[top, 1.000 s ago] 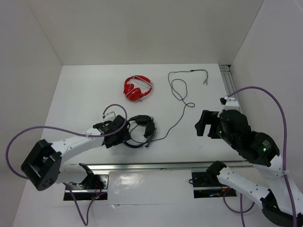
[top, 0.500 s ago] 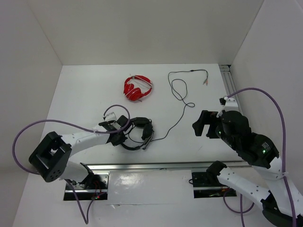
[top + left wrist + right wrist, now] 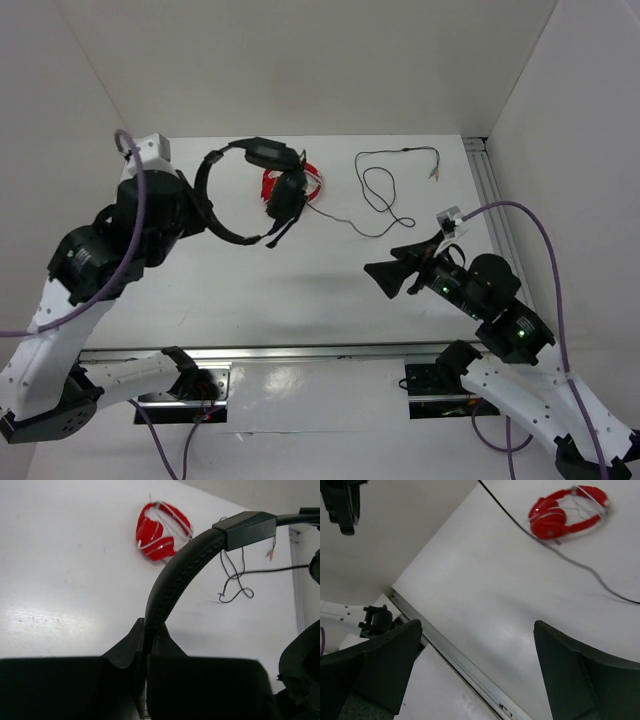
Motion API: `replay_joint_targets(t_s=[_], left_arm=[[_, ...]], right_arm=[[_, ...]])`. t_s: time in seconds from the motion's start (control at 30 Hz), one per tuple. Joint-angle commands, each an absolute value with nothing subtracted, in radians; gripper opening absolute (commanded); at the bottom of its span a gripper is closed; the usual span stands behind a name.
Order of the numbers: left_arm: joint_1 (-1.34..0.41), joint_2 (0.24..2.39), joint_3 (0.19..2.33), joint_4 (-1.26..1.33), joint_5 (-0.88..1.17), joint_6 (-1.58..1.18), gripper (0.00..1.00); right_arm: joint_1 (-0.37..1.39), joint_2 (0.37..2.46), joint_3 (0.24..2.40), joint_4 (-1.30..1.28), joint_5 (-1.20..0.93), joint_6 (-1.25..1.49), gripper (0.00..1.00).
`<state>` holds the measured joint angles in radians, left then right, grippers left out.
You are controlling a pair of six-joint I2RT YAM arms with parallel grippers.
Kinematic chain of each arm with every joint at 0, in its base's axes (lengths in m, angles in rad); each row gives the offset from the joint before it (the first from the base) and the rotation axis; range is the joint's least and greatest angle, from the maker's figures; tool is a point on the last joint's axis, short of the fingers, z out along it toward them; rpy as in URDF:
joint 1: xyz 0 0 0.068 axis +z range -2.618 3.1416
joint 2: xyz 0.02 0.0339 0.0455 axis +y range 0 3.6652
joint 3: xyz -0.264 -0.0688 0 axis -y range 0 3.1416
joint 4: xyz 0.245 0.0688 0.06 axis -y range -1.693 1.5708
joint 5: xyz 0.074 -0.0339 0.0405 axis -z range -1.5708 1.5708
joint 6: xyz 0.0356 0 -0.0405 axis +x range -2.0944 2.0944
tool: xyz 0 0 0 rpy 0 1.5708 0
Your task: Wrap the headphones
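Item: black over-ear headphones with thin headband [image 3: 285,195], raised above the white counter [image 3: 250,285]. The headband is pinched in the closed left hand [image 3: 146,647], probably so the long thin black cable [image 3: 364,186] hangs free for winding. Right hand [image 3: 388,276] spread wide, empty, near the cable. Small red headphones [image 3: 159,530] lie below: a possible snag.

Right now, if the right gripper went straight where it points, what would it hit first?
Probably the bare white table; the right gripper angles down at it. The cable lies farther on, but depth is unclear.
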<state>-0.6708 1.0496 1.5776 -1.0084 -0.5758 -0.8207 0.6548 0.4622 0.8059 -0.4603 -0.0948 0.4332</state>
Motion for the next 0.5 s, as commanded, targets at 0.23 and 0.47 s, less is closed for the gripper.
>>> replay_joint_targets(t_s=[0.23,0.47], left_arm=[[-0.650,1.117,1.963,-1.227,-0.477,-0.621,0.00],[-0.650,1.106,1.976,-1.255,-0.428,-0.634,0.00]], right_arm=[[0.722,0.750,0.583,0.193,-0.328,0.315,1.00],[1.012,1.020,0.678,0.206,0.168,0.137,0.97]])
